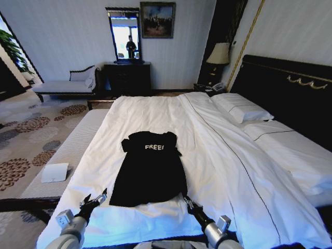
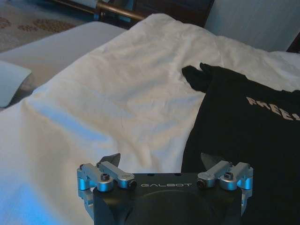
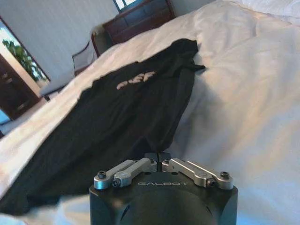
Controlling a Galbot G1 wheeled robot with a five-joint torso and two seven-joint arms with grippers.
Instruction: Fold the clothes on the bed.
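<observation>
Nearest to the robot are its 2 grippers, both low at the near edge of the bed [image 1: 218, 155]. The left gripper [image 1: 96, 199] sits just left of the shirt's near left corner, fingers spread wide, nothing in them. In the left wrist view its fingers [image 2: 111, 159] hang over white sheet w/ the black hem right beside. The right gripper [image 1: 187, 202] is at the shirt's near right corner, fingers pinched tight together; in the right wrist view the right gripper [image 3: 158, 156] meets the black hem, so it looks like it has a bit of cloth, but I can't be 100% sure.

Next out, the black T-shirt [image 1: 149, 171] lies flat in the middle of the bed, hem near, neck far, "FREE!" facing up. Sleeves look tucked in a bit.

What could go wrong, I think: the cloth is soft & slippy, so a thin pinch could let go. The left gripper could grab white sheet instead of hem, since both touch there. If only 1 corner lifts, the shirt would twist & bunch.

Farther right are the pillows [image 1: 243, 108] by the dark headboard [image 1: 290, 88]. No boxes, bins or baskets here, so nothing is held inside anything.
</observation>
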